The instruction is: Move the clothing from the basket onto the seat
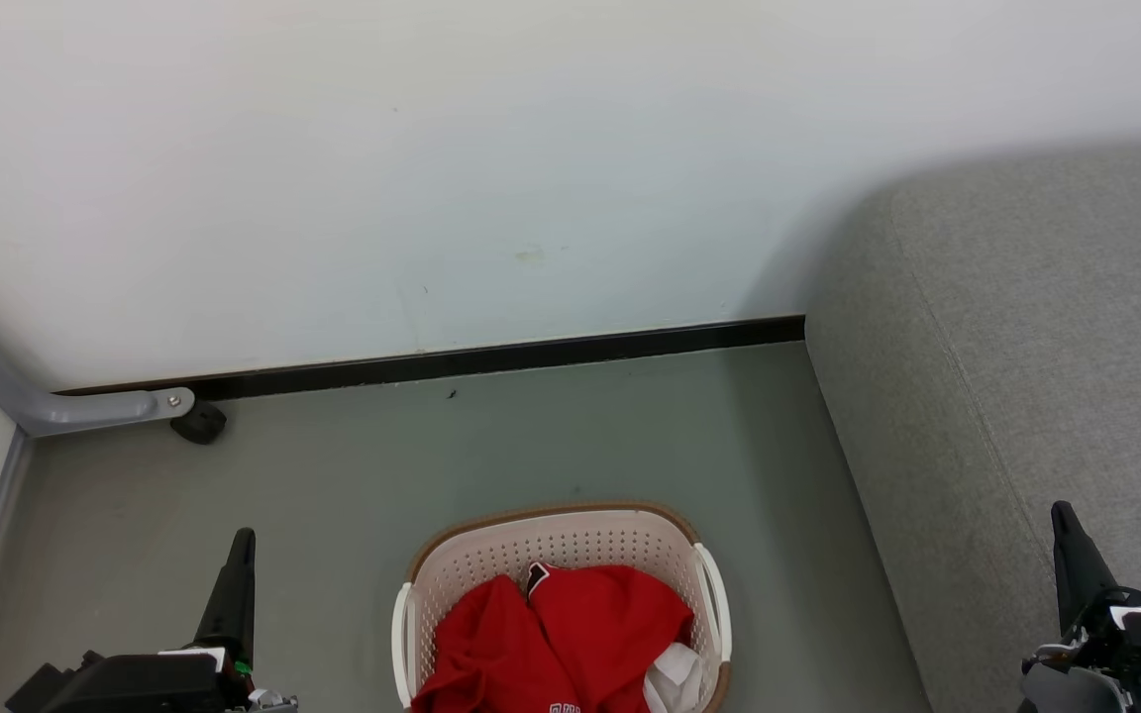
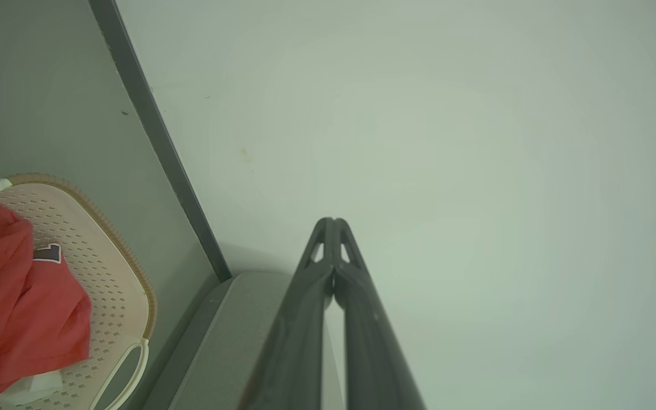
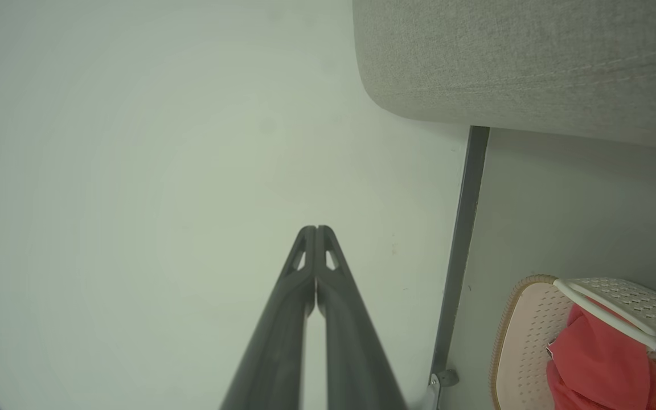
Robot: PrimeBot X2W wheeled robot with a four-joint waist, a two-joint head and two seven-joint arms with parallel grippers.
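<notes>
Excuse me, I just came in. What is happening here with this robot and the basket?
A robot is meant to move the clothing from the basket to the grey seat, but nothing is handled yet. Its left gripper and right gripper sit left and right of the basket, jaws shut, holding nothing. Red jerseys and a white garment lie in the basket, which stands on the floor beside the seat. No clothing lies on the part of the seat in view.

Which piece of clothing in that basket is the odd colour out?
The small white garment, bunched against the basket wall on the side toward the seat. The red jerseys beside it are bright red.
</notes>
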